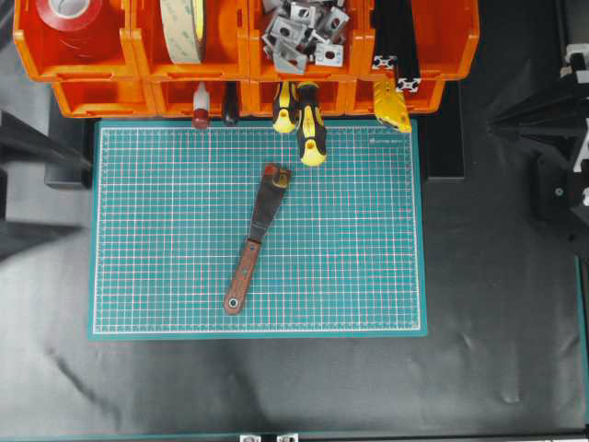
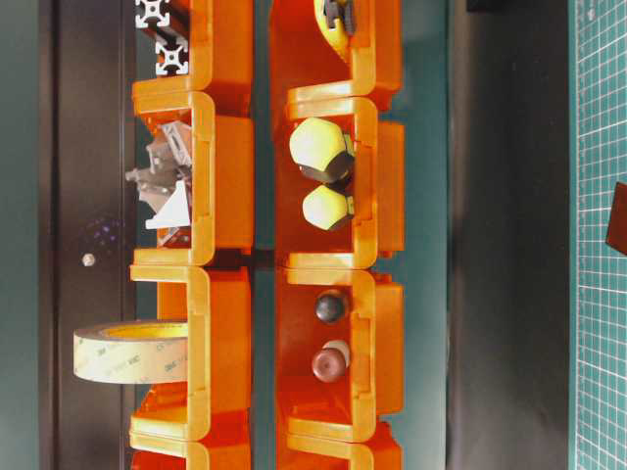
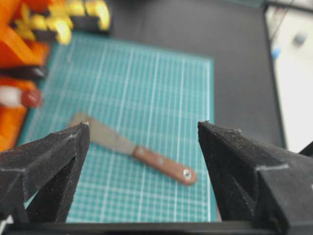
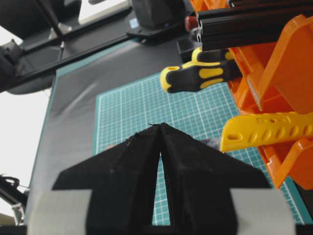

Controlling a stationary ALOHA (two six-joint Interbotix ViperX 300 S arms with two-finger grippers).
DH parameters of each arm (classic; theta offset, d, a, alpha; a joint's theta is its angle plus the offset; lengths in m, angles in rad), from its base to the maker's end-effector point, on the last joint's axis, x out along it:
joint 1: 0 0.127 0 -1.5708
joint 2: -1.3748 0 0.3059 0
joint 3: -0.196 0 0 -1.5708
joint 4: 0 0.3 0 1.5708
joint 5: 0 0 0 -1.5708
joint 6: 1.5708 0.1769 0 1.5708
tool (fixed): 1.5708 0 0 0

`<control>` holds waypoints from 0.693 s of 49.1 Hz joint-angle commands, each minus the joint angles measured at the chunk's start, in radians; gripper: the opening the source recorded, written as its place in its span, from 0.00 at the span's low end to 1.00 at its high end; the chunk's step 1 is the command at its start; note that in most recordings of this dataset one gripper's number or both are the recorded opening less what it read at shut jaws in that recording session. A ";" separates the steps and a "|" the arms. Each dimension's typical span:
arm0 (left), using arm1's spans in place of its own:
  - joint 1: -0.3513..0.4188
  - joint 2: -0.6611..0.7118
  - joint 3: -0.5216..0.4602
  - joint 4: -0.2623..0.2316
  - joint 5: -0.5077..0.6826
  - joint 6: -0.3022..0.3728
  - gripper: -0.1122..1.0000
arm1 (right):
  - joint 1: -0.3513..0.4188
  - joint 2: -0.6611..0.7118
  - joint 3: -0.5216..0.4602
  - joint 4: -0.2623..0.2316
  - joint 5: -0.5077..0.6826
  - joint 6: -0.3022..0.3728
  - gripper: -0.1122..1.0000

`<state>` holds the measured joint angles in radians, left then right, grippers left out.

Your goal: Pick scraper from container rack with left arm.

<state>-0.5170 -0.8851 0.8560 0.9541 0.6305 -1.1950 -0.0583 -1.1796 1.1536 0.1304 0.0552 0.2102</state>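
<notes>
The container rack [image 1: 244, 55] is seen along the top of the overhead view, its two rows of orange bins reaching wider than the green mat [image 1: 368, 239] below it. Tape rolls [image 1: 184, 28], metal brackets [image 1: 299, 32] and black profiles are held in the upper bins, while the yellow-and-black screwdrivers [image 1: 308, 124] stick out of a lower bin onto the mat. The scraper [image 1: 255, 238] is laid flat on the mat, well apart from the rack, blade toward the bins and wooden handle toward the near edge. The left gripper [image 3: 142, 147] is held up well to the left of it with fingers spread wide, nothing between them. The right gripper [image 4: 160, 129] is seen pressed together, empty, near the rack's right end.
</notes>
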 commanded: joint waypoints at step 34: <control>0.009 -0.264 0.092 0.005 -0.008 0.124 0.85 | 0.003 -0.002 -0.021 -0.005 -0.049 0.006 0.11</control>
<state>-0.5093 -1.1566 0.9572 0.9541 0.6259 -1.0677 -0.0583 -1.1873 1.1536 0.1273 0.0215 0.2148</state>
